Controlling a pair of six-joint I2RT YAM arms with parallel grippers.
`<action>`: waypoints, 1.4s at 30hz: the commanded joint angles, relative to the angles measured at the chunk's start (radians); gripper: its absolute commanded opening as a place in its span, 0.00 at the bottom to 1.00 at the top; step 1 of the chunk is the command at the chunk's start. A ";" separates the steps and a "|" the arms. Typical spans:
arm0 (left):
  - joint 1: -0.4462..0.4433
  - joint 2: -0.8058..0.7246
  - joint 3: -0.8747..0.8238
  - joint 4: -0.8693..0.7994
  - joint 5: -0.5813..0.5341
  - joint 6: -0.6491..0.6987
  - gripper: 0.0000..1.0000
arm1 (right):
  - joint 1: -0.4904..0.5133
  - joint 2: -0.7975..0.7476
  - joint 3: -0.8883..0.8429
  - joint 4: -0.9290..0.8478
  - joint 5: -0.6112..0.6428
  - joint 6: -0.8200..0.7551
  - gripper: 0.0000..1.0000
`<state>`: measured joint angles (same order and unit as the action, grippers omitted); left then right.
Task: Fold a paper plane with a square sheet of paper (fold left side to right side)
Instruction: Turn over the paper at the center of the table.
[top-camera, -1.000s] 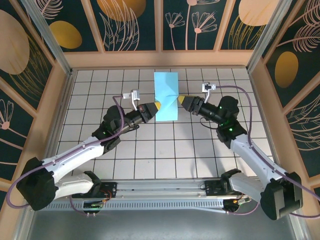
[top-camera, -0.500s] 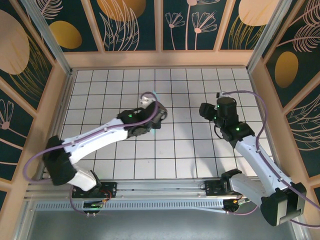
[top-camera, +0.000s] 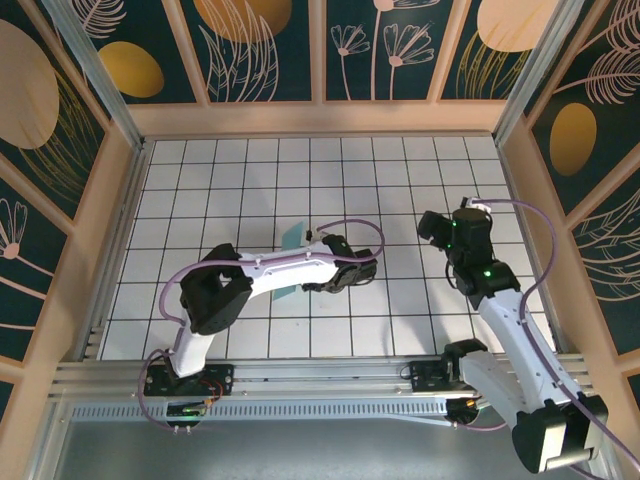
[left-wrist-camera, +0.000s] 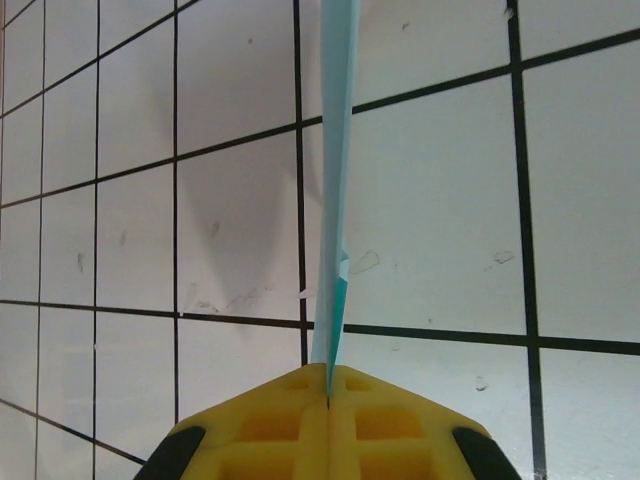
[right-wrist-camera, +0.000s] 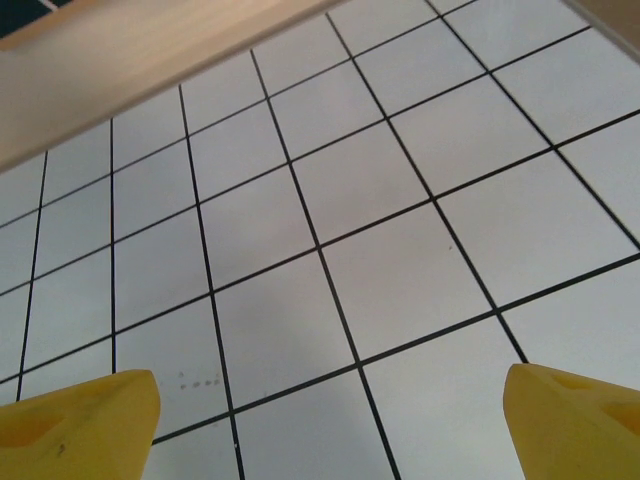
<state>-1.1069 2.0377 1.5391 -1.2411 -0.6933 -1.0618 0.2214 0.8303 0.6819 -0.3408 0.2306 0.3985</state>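
Yellow fingers (left-wrist-camera: 270, 425) pinching edge-on turquoise paper (left-wrist-camera: 335, 200), white gridded table (left-wrist-camera: 450, 200) beyond

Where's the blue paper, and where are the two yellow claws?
blue paper (left-wrist-camera: 335, 200): left wrist view, on its thin edge, seen side-on.
left claw (left-wrist-camera: 329, 378): left wrist view, where its shut yellow tips meet.
right claw (right-wrist-camera: 328, 390): right wrist view, midway between its open yellow tips.
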 joint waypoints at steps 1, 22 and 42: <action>-0.002 0.020 0.049 -0.018 0.009 -0.010 0.00 | -0.023 -0.027 -0.023 0.006 -0.011 0.003 0.89; 0.121 -0.061 -0.041 0.654 0.557 0.160 0.33 | -0.048 -0.045 -0.061 0.002 -0.173 0.001 0.89; 0.383 -0.646 -0.735 1.292 0.766 0.086 0.56 | 0.094 0.339 -0.088 0.302 -0.704 0.115 0.39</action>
<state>-0.7467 1.4460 0.8818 -0.0811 0.0479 -0.9306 0.2569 1.1168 0.5930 -0.1349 -0.4110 0.4828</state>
